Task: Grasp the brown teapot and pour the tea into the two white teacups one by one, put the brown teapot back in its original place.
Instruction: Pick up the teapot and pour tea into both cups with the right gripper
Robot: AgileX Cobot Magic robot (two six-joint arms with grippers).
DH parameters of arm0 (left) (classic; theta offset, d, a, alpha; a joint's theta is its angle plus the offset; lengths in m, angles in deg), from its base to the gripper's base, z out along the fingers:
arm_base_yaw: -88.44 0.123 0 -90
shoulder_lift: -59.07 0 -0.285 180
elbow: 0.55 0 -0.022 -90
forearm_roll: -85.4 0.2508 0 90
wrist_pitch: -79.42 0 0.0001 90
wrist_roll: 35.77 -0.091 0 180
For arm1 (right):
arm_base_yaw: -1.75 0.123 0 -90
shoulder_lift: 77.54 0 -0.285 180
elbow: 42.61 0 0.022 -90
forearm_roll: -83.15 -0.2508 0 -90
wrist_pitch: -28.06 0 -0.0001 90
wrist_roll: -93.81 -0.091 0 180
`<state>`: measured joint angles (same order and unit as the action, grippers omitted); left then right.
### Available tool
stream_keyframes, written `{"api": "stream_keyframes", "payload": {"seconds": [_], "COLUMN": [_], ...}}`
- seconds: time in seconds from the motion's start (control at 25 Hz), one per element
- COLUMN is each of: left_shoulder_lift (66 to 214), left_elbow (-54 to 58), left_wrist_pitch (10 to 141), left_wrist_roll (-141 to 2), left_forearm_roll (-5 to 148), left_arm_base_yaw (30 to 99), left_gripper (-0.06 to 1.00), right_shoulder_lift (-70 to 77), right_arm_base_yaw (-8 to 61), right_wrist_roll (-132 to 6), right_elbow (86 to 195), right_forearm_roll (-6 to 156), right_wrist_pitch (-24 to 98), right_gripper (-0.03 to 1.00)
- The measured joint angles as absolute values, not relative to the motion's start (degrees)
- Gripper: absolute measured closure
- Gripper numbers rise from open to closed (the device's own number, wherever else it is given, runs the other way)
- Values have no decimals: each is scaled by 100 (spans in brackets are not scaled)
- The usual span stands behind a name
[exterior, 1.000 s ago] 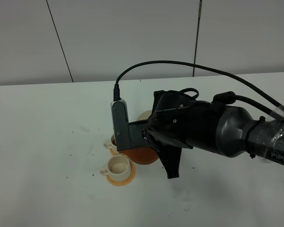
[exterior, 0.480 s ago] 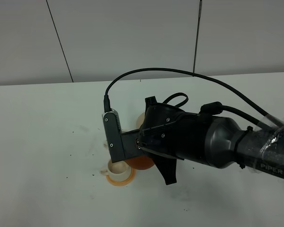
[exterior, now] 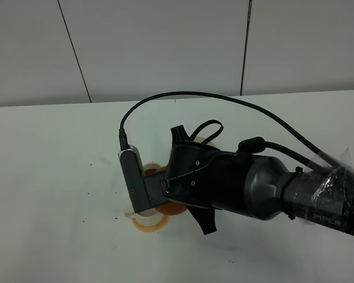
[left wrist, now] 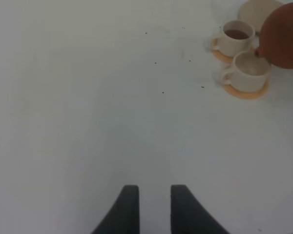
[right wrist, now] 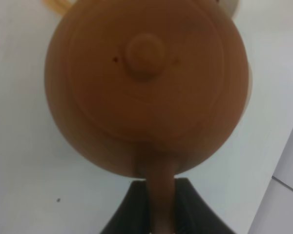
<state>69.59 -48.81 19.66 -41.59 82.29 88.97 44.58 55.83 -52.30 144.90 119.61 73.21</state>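
The brown teapot (right wrist: pixel 146 73) hangs from my right gripper (right wrist: pixel 158 204), which is shut on its straight handle; the knobbed lid faces the wrist camera. In the high view only a strip of the teapot (exterior: pixel 176 209) shows under the arm. In the left wrist view the teapot (left wrist: pixel 283 36) hovers right beside the two white teacups. The farther cup (left wrist: pixel 237 38) holds dark tea, and the nearer cup (left wrist: pixel 251 70) looks pale inside. Each stands on an orange coaster. The cream trivet (left wrist: pixel 259 9) lies bare behind them. My left gripper (left wrist: pixel 150 207) is empty, far from the cups, its fingers slightly apart.
My right arm (exterior: pixel 253 188) and its cable span the middle of the high view and partly hide the cups; the near orange coaster (exterior: pixel 148 224) peeks out. The trivet's edge (exterior: pixel 197 141) shows behind the arm. Small dark specks dot the white table (exterior: pixel 59 177).
My right arm has moved left and toward the table's front with the teapot. It now partly covers the near cup, which was in plain view a second ago.
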Motion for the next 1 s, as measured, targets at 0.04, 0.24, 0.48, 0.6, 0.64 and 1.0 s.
{"api": "stream_keyframes", "payload": {"seconds": [0.04,0.24,0.48,0.6,0.64,1.0], "left_shoulder_lift": [6959,6959,6959,6959,6959,6959], "left_elbow": [-4881,-4881,-4881,-4881,-4881,-4881], "left_wrist_pitch": [1966,1966,1966,1966,1966,1966], "left_wrist_roll": [-4159,-4159,-4159,-4159,-4159,-4159], "left_forearm_roll": [8229,8229,8229,8229,8229,8229], "left_arm_base_yaw": [8897,8897,8897,8897,8897,8897], "left_gripper": [71,71,71,71,71,71], "right_shoulder_lift": [4458,4458,4458,4458,4458,4469], "right_arm_base_yaw": [5583,5590,5613,5623,5627,5630], "right_wrist_roll": [-5230,-5247,-5200,-5173,-5173,-5113], "right_elbow": [14490,14490,14490,14490,14490,14490], "right_forearm_roll": [11974,12184,12262,12343,12370,12474], "right_wrist_pitch": [7321,7320,7302,7302,7302,7302], "right_gripper": [87,87,87,87,87,87]}}
